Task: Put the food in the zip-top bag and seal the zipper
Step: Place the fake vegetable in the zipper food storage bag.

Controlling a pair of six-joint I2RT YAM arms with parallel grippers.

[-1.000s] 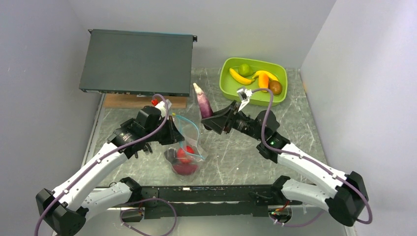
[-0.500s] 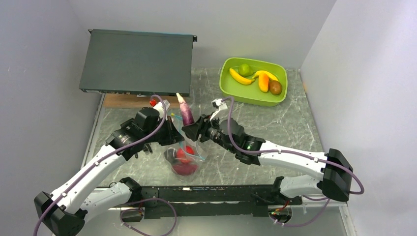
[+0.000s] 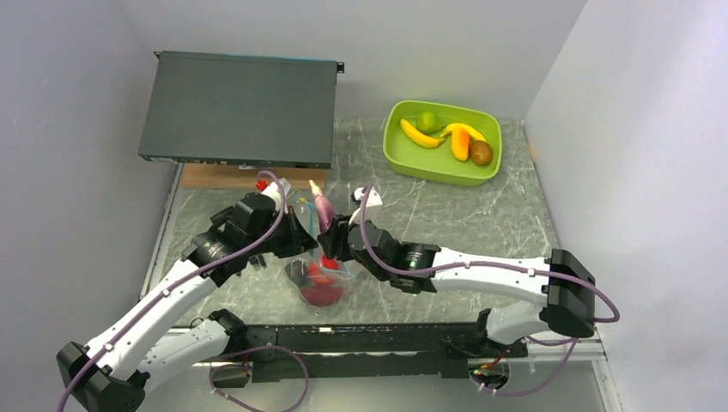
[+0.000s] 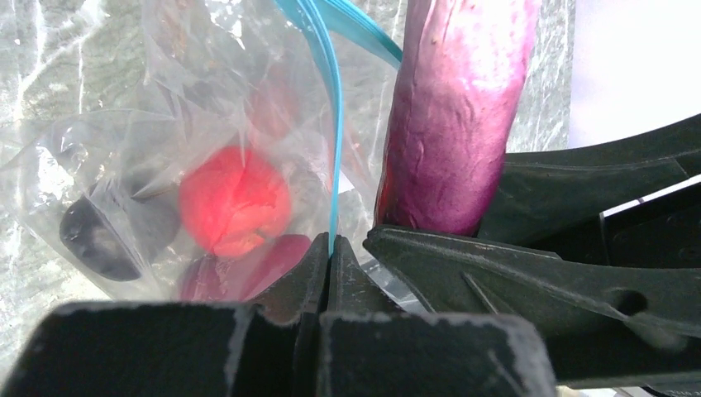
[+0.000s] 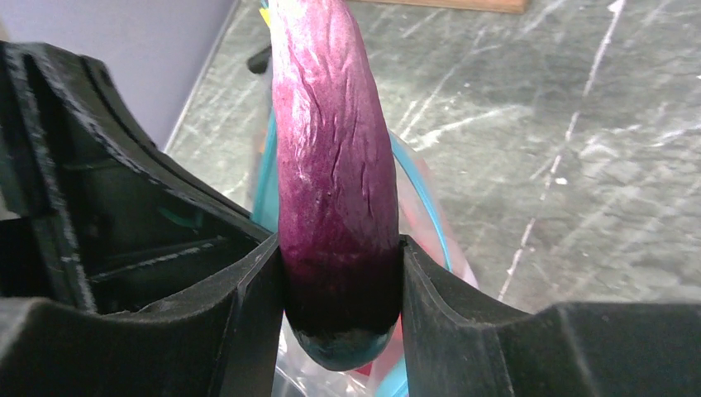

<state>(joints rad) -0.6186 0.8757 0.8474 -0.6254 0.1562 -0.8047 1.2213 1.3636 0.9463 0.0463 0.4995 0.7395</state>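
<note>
The clear zip-top bag (image 3: pixel 324 279) lies near the table's front, with a red apple (image 4: pixel 234 201) and dark fruit inside. My left gripper (image 3: pixel 302 239) is shut on the bag's teal zipper strip (image 4: pixel 333 124) and holds the mouth open. My right gripper (image 3: pixel 329 243) is shut on the purple eggplant (image 3: pixel 323 206), which stands upright over the bag's mouth; it also shows in the right wrist view (image 5: pixel 335 174) and the left wrist view (image 4: pixel 459 107). A lime (image 3: pixel 427 120), bananas (image 3: pixel 421 135), an orange piece (image 3: pixel 461 143) and a kiwi (image 3: pixel 481 152) lie in the tub.
The lime-green tub (image 3: pixel 403 159) stands at the back right. A dark flat box (image 3: pixel 240 107) rests on a wooden block (image 3: pixel 215 177) at the back left. Grey walls close in both sides.
My right gripper has carried the eggplant left and toward the front, from mid-table to just over the bag's mouth. The left gripper has kept its hold on the zipper strip.
</note>
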